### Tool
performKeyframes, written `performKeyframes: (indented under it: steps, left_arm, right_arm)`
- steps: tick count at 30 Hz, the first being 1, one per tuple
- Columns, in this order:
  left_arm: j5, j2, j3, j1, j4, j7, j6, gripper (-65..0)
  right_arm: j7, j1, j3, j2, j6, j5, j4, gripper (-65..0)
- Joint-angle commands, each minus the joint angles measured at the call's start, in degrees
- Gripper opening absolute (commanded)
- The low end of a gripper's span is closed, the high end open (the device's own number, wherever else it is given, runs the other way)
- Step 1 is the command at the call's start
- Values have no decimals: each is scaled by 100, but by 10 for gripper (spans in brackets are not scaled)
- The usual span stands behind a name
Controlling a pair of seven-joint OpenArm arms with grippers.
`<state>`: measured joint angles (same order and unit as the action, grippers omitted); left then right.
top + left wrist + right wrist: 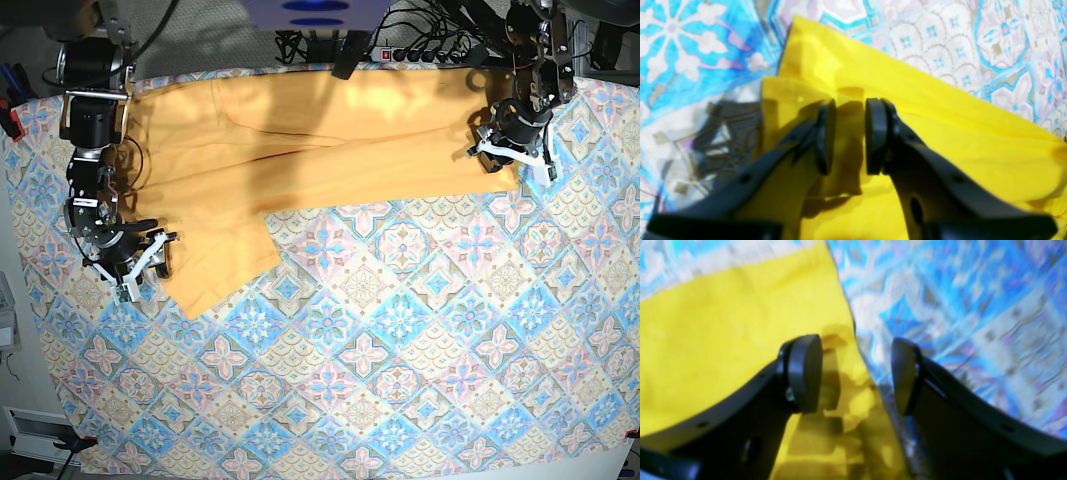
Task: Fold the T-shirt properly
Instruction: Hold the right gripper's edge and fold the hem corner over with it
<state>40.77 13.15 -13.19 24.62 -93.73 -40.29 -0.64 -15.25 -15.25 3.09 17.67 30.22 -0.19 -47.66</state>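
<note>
- Patterned worktop (400, 330) carries the T-shirt (300, 140).
- Left tool (849, 136) narrowly parted at nine o'clock; right tool (857, 373) wide at two.
- Best pinch both edges evenly before lifting.

left gripper (849, 136): jaws parted, narrow gap, pointing down | right gripper (857, 375): jaws parted wider, pointing down | arms: well apart, opposite sides in base view

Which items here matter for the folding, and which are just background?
Job: T-shirt; left gripper, open over the shirt's end; right gripper, open at the shirt's edge.
Background: tablecloth; cables; power strip.
</note>
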Motion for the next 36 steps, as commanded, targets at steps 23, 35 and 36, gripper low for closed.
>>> performKeyframes:
  steps: [23, 35, 36]
  left_arm:
    - [32, 52, -30, 4, -90, 86, 25, -513]
    - [24, 52, -30, -40, -82, 86, 25, -514]
    - [24, 52, -30, -40, -82, 86, 25, -514]
  right_arm:
    - [263, 316, -59, 198, 95, 58, -865, -650]
    - [-651, 2039, 856, 206, 95, 58, -3370, -650]
    - [-669, 2197, 908, 206, 95, 58, -3555, -650]
